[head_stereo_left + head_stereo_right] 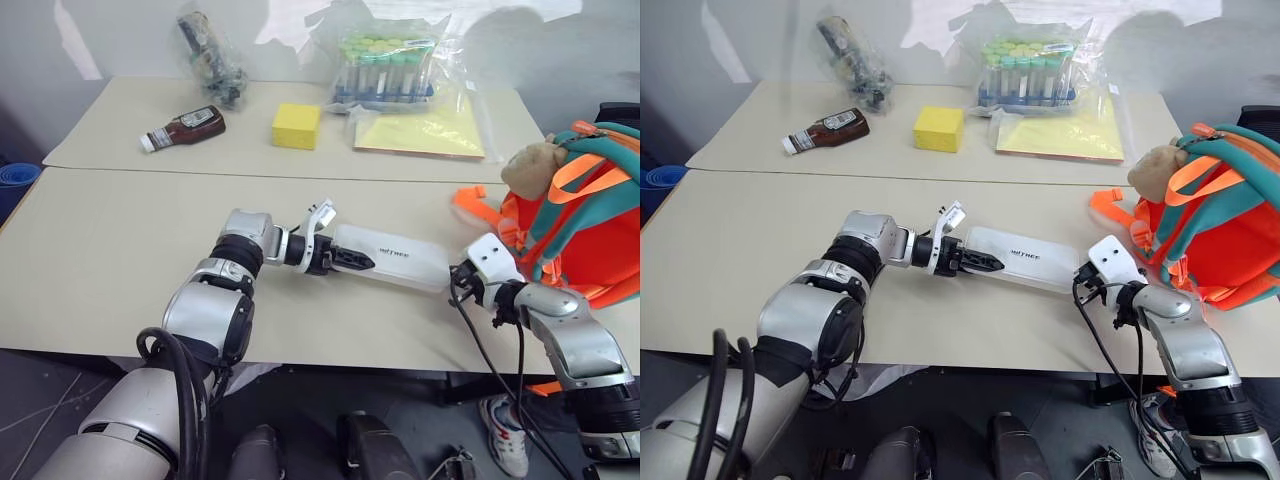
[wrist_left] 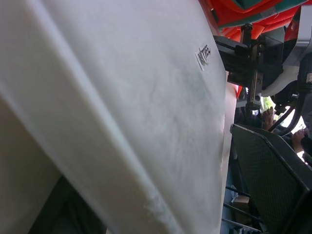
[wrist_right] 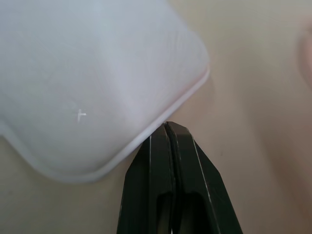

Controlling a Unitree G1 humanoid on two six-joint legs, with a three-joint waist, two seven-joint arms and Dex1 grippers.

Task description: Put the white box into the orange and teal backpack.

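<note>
The white box [image 1: 392,256] lies flat on the near table, dark lettering up, between my two grippers. My left gripper [image 1: 345,258] is at its left end, jaws wide and straddling that end. In the left wrist view the box [image 2: 126,97] runs between the fingers, and one black finger [image 2: 273,180] stands just off its edge. My right gripper [image 1: 458,272] is shut, its tips [image 3: 166,126] against the straight edge of the box's right end [image 3: 97,78]. The orange and teal backpack [image 1: 590,230], with a tan plush animal [image 1: 530,168] on it, stands at the table's right, just beyond the right gripper.
On the far table are a yellow block [image 1: 296,126], a sauce bottle [image 1: 183,129] lying down, a bag of capped tubes [image 1: 388,68], a yellow sheet in plastic [image 1: 420,133] and another plastic bag [image 1: 210,55]. A shoe [image 1: 505,435] shows on the floor below the table's front edge.
</note>
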